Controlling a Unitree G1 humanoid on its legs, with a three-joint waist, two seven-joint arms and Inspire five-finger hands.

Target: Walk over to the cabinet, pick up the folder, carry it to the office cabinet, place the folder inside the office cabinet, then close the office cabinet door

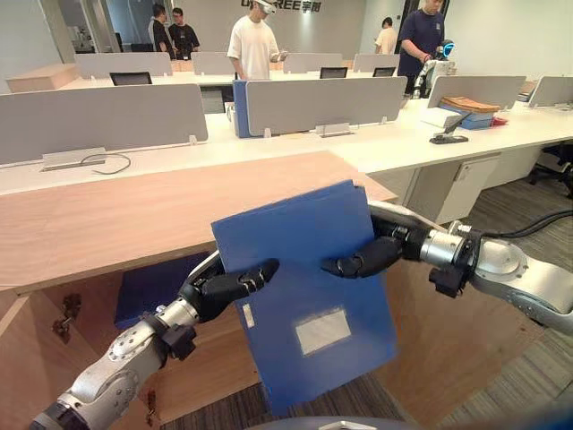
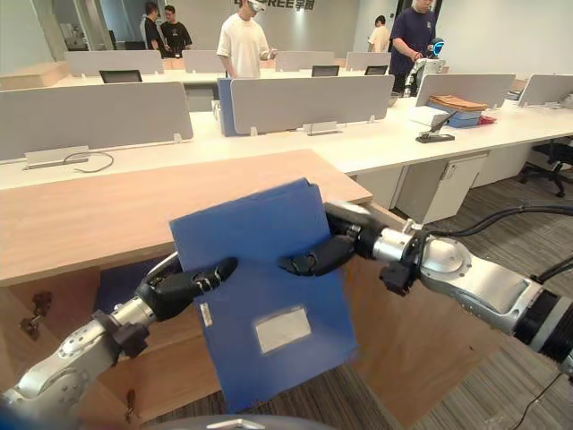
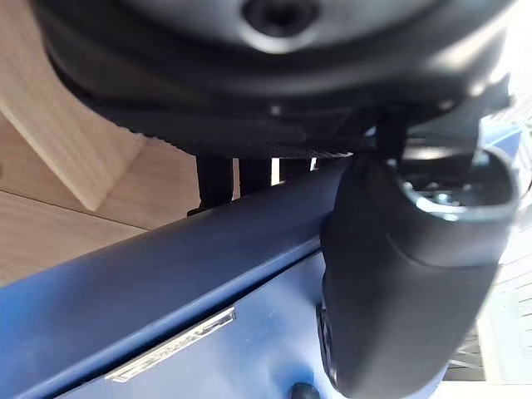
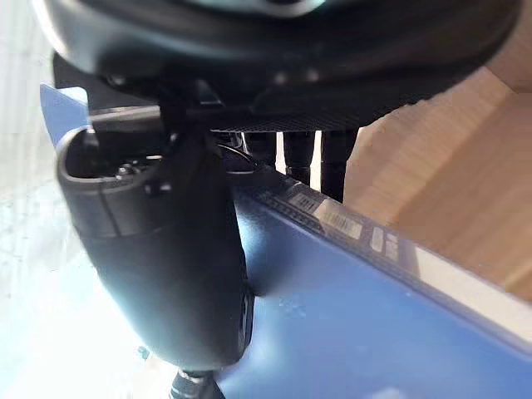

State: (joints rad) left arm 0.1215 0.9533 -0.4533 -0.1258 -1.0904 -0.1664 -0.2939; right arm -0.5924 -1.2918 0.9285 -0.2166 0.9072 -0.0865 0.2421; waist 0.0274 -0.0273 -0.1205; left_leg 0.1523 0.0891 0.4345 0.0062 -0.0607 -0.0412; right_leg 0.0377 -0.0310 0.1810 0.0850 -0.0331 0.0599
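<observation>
Left robot hand (image 1: pixel 219 288) and right robot hand (image 1: pixel 374 256) each pinched the folder (image 1: pixel 309 287); an even, level slide toward 10 o'clock into the cabinet (image 1: pixel 94 300) seemed wisest.

Blue folder (image 1: pixel 304 296) tilted upright, white label facing camera; cabinet (image 1: pixel 134 215) behind.

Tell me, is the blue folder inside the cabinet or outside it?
Outside. The left hand and right hand pinch the blue folder by its side edges, holding it tilted in front of the wooden cabinet.

Bright, even indoor light; white glare in both wrist views.
</observation>
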